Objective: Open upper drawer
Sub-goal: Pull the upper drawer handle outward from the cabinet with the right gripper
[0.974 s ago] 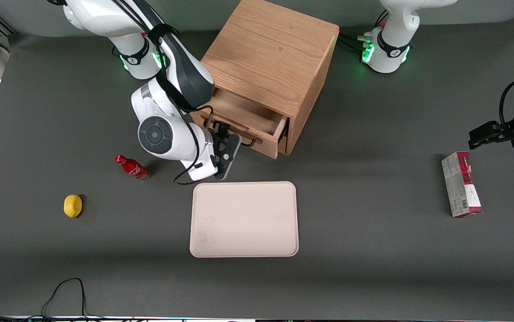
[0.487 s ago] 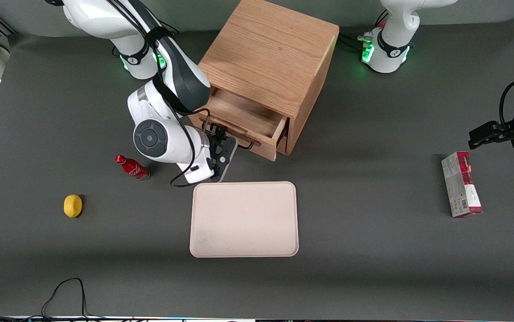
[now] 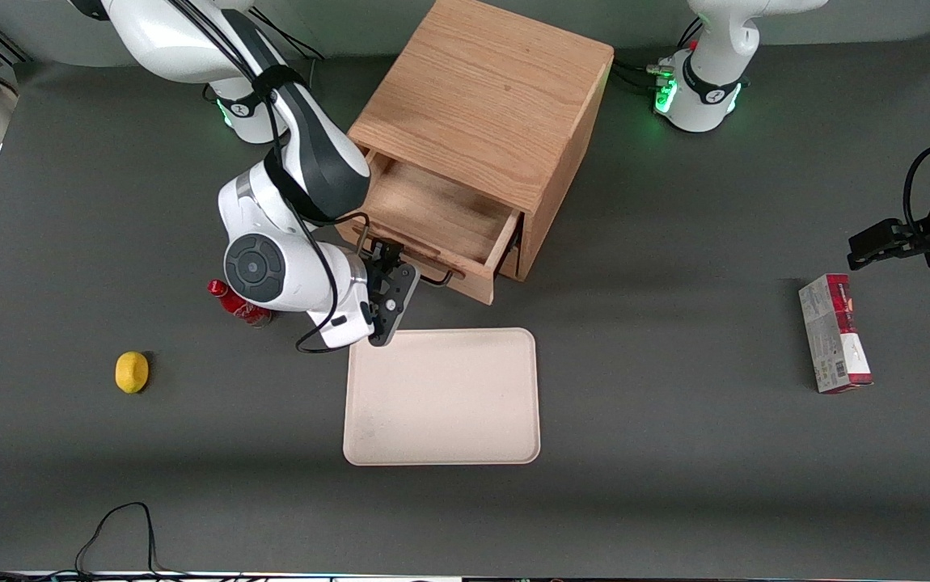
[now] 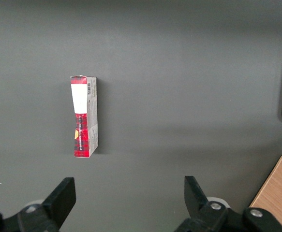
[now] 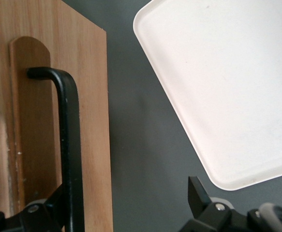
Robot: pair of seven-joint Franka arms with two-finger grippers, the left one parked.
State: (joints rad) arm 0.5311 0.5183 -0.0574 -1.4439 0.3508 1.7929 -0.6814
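Note:
The wooden cabinet stands at the back of the table. Its upper drawer is pulled partly out, with its plain wooden inside showing. The drawer's black wire handle runs along the front panel. My right gripper is at the handle, nearer to the front camera than the drawer. In the right wrist view the gripper is open: one finger lies against the handle, and the other finger stands apart over the grey table. The lower drawer is hidden under the upper one.
A cream tray lies just nearer the front camera than the gripper; its corner shows in the right wrist view. A red bottle lies beside my wrist, a lemon farther out. A red-and-white box lies toward the parked arm's end.
The upper drawer has slid further out of the cabinet. My gripper has moved with the handle, toward the front camera and the working arm's end.

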